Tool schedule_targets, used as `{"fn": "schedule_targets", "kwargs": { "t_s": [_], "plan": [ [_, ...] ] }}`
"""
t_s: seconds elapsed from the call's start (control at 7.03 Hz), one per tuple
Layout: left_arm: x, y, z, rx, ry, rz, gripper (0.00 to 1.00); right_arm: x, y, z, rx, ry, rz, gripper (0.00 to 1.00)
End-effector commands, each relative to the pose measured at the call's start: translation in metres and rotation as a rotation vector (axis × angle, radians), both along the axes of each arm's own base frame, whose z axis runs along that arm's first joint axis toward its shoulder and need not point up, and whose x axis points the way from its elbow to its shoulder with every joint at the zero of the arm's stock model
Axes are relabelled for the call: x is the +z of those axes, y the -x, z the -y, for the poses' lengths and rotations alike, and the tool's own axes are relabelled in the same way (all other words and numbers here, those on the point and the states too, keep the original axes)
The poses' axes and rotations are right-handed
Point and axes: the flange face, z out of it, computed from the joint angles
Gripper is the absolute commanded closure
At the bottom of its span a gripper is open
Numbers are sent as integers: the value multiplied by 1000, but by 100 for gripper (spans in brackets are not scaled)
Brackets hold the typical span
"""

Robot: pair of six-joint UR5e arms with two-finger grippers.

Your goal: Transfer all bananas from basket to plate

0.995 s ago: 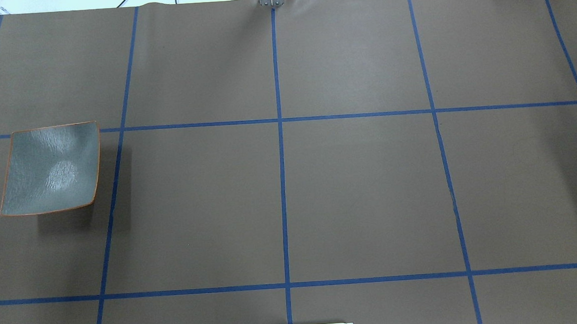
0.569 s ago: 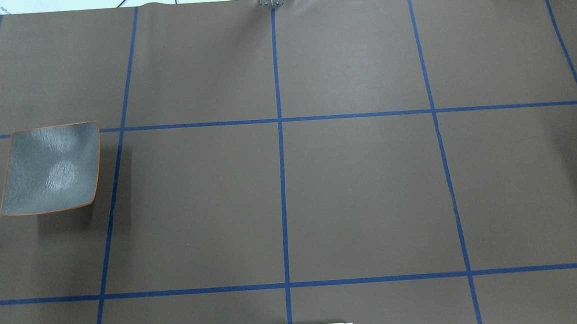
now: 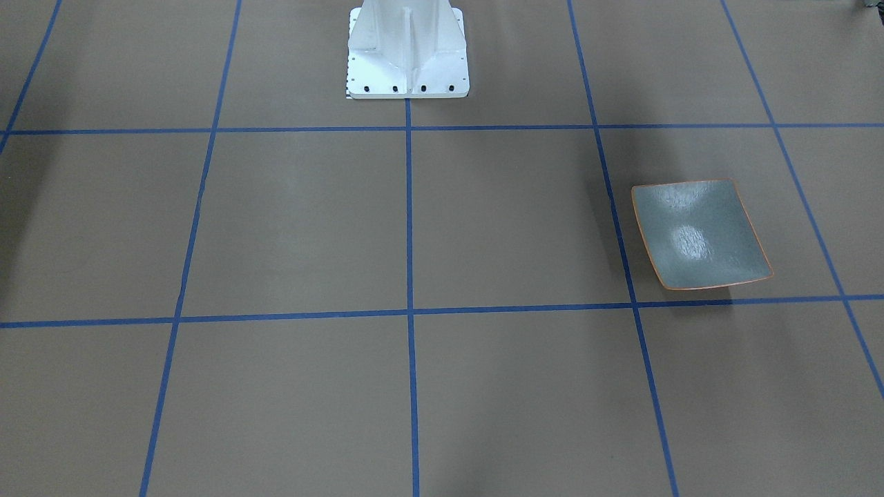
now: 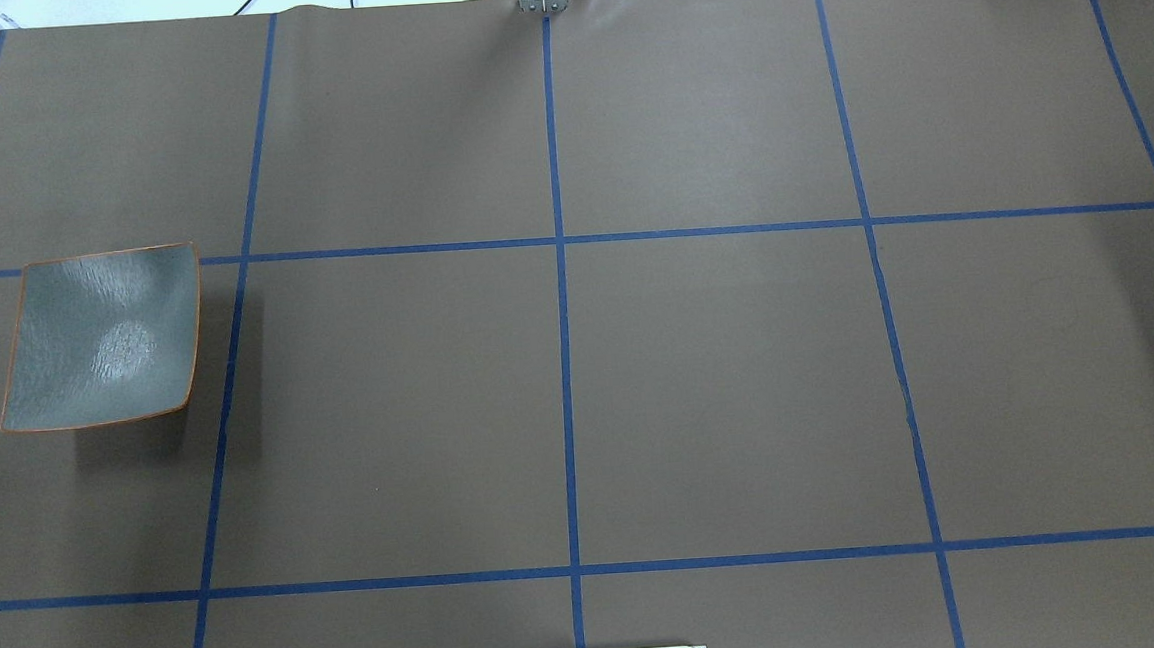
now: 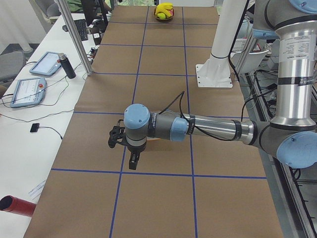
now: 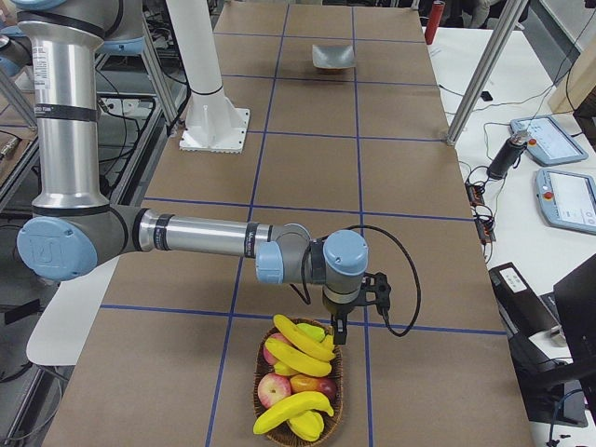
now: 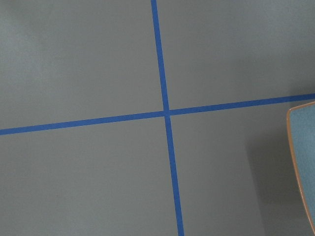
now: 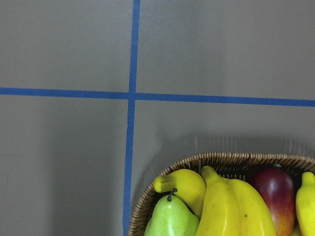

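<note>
Glossy yellow bananas (image 6: 296,343) lie heaped in a wicker basket (image 8: 216,158) beside the right gripper (image 6: 337,333), well apart from the bare plate (image 4: 97,338) near the left gripper (image 5: 132,164); both grippers are wide open; the bananas look light, firm and slippery, best pinched mid-length.

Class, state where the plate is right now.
In the overhead view the plate lies empty near the left edge of the table, on the robot's left side; the fruit basket sits at the opposite end.
</note>
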Motion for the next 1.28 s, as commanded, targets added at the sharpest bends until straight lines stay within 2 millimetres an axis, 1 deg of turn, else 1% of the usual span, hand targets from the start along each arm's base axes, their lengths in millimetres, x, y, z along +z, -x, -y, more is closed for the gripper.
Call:
{"fn": "schedule_targets", "kwargs": {
  "t_s": [0.0,0.14,0.28,0.43,0.57,0.71,1.0,1.14],
  "plan": [
    [1,-1,0,2,1,0,0,17,0,2,-15,23,-57,0],
    [0,0,0,1,0,0,0,12,15,12,-45,18,-54,0],
    [2,-1,0,5,0,0,0,25,17,14,-53,40,-58,0],
    [2,-1,0,5,0,0,0,34,30,15,-80,53,-60,0],
    [2,-1,0,5,0,0,0,37,34,20,-88,59,-62,0],
    [2,0,0,3,0,0,0,47,34,19,-91,78,-62,1],
    [0,0,1,1,-19,1,0,46,35,20,-90,79,-52,1],
    [1,-1,2,2,-17,1,0,42,35,24,-90,70,-62,1]
  ]
}}
